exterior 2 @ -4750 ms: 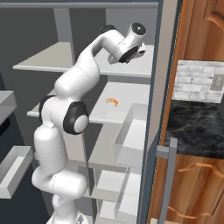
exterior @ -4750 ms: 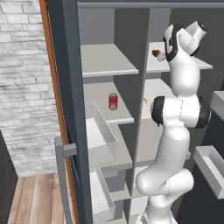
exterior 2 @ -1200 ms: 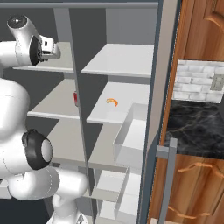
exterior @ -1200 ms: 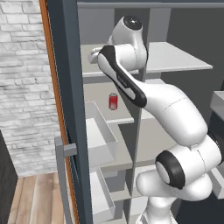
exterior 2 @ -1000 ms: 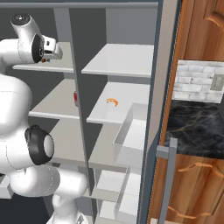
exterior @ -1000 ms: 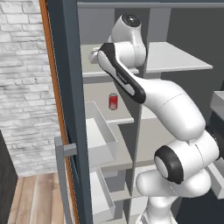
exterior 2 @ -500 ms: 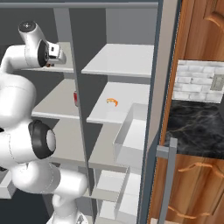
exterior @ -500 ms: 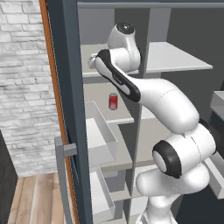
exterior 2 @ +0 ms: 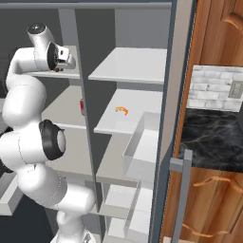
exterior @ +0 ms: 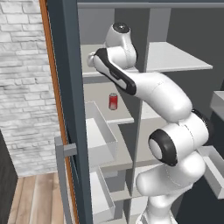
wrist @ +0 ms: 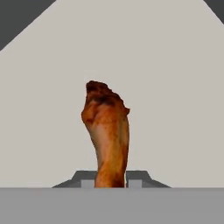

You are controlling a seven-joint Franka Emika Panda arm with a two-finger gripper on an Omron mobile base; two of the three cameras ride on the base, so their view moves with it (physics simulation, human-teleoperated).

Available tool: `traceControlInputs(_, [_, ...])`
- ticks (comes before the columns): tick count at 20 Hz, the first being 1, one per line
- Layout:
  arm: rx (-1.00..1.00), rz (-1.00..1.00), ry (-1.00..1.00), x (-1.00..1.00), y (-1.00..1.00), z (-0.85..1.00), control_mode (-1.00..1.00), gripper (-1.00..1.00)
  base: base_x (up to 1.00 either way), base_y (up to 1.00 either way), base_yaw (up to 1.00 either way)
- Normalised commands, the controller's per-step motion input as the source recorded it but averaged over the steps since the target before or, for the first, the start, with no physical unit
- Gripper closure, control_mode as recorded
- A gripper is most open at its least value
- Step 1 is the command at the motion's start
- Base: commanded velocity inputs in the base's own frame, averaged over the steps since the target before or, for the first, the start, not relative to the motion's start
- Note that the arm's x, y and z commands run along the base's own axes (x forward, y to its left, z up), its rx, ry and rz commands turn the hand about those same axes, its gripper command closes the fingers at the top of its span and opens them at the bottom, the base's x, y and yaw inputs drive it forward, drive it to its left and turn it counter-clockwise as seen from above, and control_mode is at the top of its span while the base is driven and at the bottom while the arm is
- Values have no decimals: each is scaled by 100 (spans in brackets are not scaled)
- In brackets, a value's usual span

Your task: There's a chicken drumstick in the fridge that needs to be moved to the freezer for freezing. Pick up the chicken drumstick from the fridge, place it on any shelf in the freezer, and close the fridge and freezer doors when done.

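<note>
Rough, browned drumstick (wrist: 106,131) skin against a smooth matt grey shelf (wrist: 175,87); door (exterior 2: 216,199) smooth and dark blue-grey.

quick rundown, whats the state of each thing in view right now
chicken drumstick: gripped, over the top left shelf
gripper: shut on the drumstick
left door: open
right door: open
red can: upright on a shelf
drawer: pulled out

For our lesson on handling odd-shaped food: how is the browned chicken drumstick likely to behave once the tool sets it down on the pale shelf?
The browned chicken drumstick looks stiff: it stands straight out from the tool without drooping. Its rounded, tapered shape suggests it may roll or settle sideways on the flat pale shelf. Gripped at the narrow end, the thicker far end could pivot if the hold loosens.
</note>
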Motion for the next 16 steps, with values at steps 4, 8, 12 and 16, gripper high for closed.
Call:
traceControlInputs(4, [-1,-5,0,51,0,-24,-100,100,0,0,0])
traceControlInputs(8, [0,-3,0,49,0,-27,-100,-100,0,0,0])
traceControlInputs(12, [0,-1,0,23,0,-8,-100,-100,0,0,0])
traceControlInputs(16, [0,-2,-1,-17,0,0,-100,-100,0,0,0])
